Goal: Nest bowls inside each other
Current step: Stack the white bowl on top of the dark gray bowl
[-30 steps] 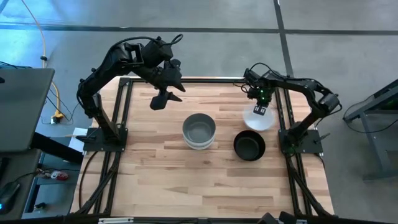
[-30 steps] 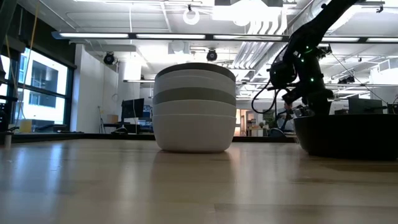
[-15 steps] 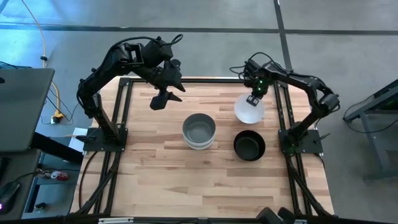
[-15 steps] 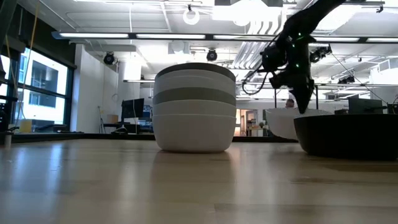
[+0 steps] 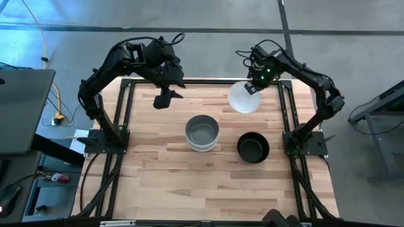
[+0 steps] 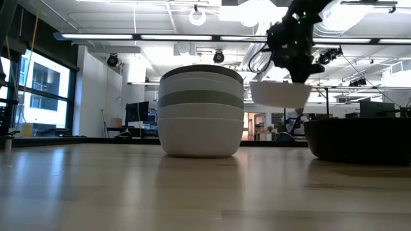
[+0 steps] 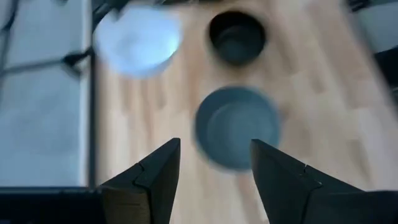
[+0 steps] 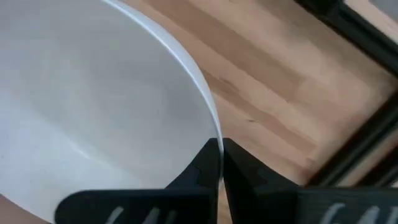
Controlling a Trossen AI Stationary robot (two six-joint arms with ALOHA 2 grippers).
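Right claw (image 5: 252, 88): closed on the rim of a white bowl (image 5: 243, 98), one finger inside the wall and one outside, as the right wrist view shows (image 8: 219, 163). The bowl hangs clear of the bench (image 5: 164, 164), above its far right part; in the low view it sits at about the height of the stack's top (image 6: 280, 94).

Left claw (image 5: 165, 99): fingers partly open, holding nothing, poised over the far left of the bench, facing the stack.

Stack of nested bowls (image 5: 202, 132): near the bench centre, white and grey walls layered, a grey bowl uppermost. A black bowl (image 5: 253, 147) stands alone just to the stack's right, apart from it.

Step in hand, by judgement: carrying the white bowl toward the stack. The next move calls for centring it above the grey opening, keeping it level, lowering, then releasing the rim. A tilted entry could catch on the stack's lip. The black bowl would then remain.

Surface: pale wood planking within a dark metal frame. Room beyond: open workspace, ceiling strip lights, windows at the left.
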